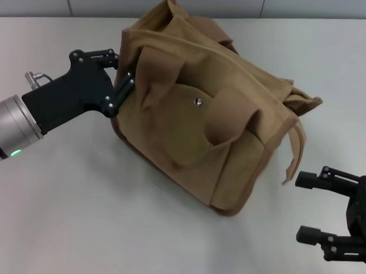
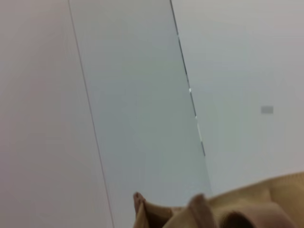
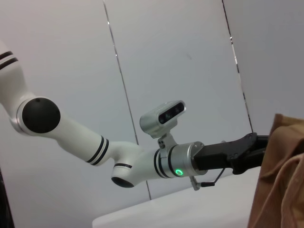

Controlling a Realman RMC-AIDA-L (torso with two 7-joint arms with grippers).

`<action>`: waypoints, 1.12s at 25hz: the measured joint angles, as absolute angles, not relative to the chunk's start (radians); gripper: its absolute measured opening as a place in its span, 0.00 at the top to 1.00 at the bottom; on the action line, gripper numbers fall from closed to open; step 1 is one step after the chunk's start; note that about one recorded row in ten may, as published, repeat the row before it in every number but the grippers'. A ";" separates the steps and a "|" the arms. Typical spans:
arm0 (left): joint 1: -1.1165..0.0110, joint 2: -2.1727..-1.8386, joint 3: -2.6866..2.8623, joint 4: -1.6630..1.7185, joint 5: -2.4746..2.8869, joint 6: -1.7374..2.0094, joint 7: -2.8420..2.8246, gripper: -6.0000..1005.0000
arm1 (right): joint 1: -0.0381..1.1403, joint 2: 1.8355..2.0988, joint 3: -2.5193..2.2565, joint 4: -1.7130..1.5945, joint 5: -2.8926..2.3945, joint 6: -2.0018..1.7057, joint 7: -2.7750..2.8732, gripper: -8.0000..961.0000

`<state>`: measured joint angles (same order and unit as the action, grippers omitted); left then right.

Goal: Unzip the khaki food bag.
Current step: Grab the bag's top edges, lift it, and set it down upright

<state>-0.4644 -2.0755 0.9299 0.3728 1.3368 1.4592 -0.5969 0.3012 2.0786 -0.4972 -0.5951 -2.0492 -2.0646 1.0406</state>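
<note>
The khaki food bag (image 1: 195,125) lies tilted on the white table (image 1: 78,217), its front pocket with the metal snap (image 1: 198,102) facing up and one wide handle folded over the front. The top gapes at its right end (image 1: 286,95). My left gripper (image 1: 122,72) clamps the bag's left end, one finger on each side of the edge. My right gripper (image 1: 299,207) is open and empty, off the bag's lower right corner, not touching it. The bag's top shows in the left wrist view (image 2: 247,209) and its side in the right wrist view (image 3: 280,180).
A loose strap end (image 1: 296,153) hangs from the bag's right end toward my right gripper. A wall of pale panels (image 1: 175,4) stands behind the table. The left arm (image 3: 142,159) shows in the right wrist view.
</note>
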 joint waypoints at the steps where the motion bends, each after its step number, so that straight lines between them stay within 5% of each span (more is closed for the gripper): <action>1: -0.464 -2.075 0.929 0.378 1.336 1.466 -0.598 0.76 | 0.301 2.079 -0.497 -0.595 -2.045 -2.065 1.041 0.14; 12: -0.446 -2.072 0.933 0.439 1.337 1.500 -0.626 0.96 | 0.294 2.079 -0.489 -0.595 -2.024 -2.065 1.041 0.15; 28: -0.392 -2.069 0.934 0.731 1.335 1.622 -0.770 0.96 | 0.290 2.082 -0.257 -0.379 -1.573 -2.044 0.998 0.15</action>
